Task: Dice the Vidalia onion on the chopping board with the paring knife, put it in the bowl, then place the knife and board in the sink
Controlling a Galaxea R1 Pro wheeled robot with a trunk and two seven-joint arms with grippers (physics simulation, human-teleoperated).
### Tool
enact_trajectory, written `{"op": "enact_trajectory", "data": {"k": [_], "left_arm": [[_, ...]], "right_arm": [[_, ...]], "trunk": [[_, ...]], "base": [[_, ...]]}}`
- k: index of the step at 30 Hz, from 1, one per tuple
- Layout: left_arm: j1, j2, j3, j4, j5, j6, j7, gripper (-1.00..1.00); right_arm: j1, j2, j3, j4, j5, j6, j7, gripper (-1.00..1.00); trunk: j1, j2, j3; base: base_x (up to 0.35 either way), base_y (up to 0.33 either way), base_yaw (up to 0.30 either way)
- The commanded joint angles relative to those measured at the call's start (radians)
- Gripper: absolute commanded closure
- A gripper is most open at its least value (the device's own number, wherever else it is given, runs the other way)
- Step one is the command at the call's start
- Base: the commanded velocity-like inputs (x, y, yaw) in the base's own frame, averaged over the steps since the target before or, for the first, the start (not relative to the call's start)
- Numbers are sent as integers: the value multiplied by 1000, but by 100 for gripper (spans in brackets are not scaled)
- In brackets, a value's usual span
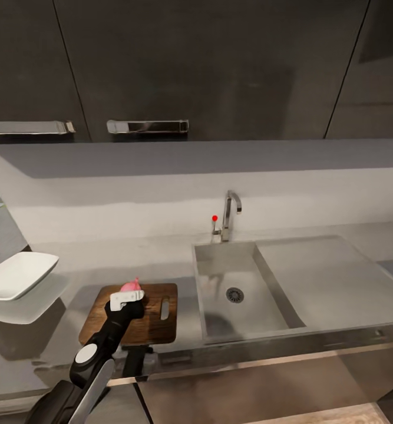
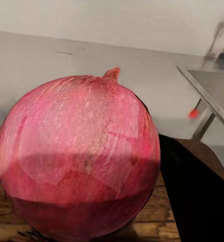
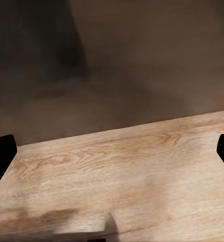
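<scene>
The left arm reaches forward over the near edge of the grey counter, and its tool is clenched around the onion, a pink-red bulb with a small pointed tip on top. In the head view the onion sits at the far edge of the chopping board; whether it is touching the wood or held just above it cannot be told. The left wrist view shows the onion up close, with a dark finger of the tool beside it and the brown grain of the board under it. The board lies flat on the counter just left of the sink, with its oblong handle slot toward the sink. The sink basin has a round drain, and a bent metal tap stands behind it with a small red knob beside it. A white shallow bowl stands on the counter to the left of the board, well apart from it. Dark cabinets with bright metal handles hang above the pale wall. In the right wrist view the right tool is released, its two dark fingertips spread wide at either side over a pale wooden floor.
</scene>
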Motion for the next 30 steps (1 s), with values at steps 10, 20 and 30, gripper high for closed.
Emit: {"op": "enact_trajectory", "data": {"k": [10,20,30], "left_arm": [[16,1,-3,-3,6,3,10,100],[19,2,-2,-4,6,3,10,100],[19,1,-2,-3,6,3,10,100]], "right_arm": [[0,2,-7,-1,7,-2,8,-100],[0,2,-7,-1,7,-2,7,-100],[0,2,-7,-1,7,-2,7,-100]], "trunk": [[0,-1,-1],[0,-1,-2],[0,-1,-16]], "base": [[-70,1,0],[-18,0,0],[0,0,0]]}}
